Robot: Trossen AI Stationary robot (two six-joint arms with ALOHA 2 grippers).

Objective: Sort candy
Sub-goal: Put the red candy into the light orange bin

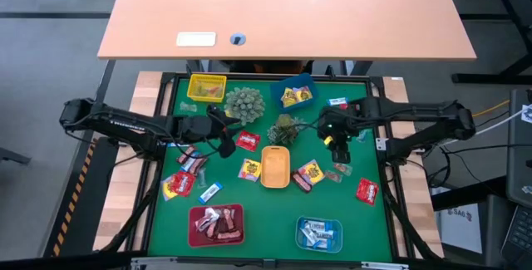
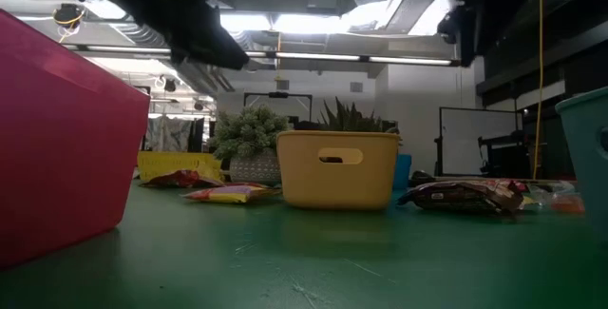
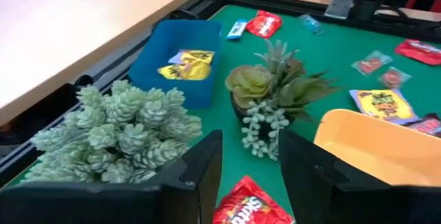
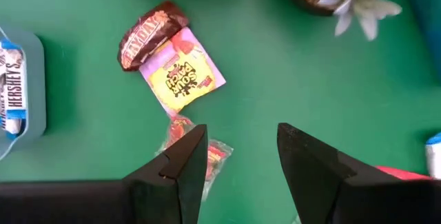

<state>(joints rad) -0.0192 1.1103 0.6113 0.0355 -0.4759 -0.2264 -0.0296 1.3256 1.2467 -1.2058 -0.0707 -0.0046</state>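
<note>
Wrapped candy lies scattered on the green mat: a red pack (image 1: 248,140), yellow packs (image 1: 250,169) (image 1: 311,170) and another red pack (image 1: 366,190). More candy sits in the maroon tray (image 1: 216,224), the pale blue tray (image 1: 319,233) and the blue tray (image 1: 295,94). My left gripper (image 1: 226,147) hovers open just left of the red pack (image 3: 251,209), its fingers pointing toward the two plants. My right gripper (image 1: 338,152) hangs open above the mat, pointing down over small clear-wrapped red sweets (image 4: 189,148) beside a yellow pack (image 4: 182,76) and a brown bar (image 4: 151,34).
Two spiky plants (image 1: 243,102) (image 1: 285,129) stand at mid-table beyond the left gripper. An orange tray (image 1: 276,166) sits in the centre between the arms, and a yellow tray (image 1: 206,87) at the far left. A wooden desk (image 1: 283,12) borders the far edge.
</note>
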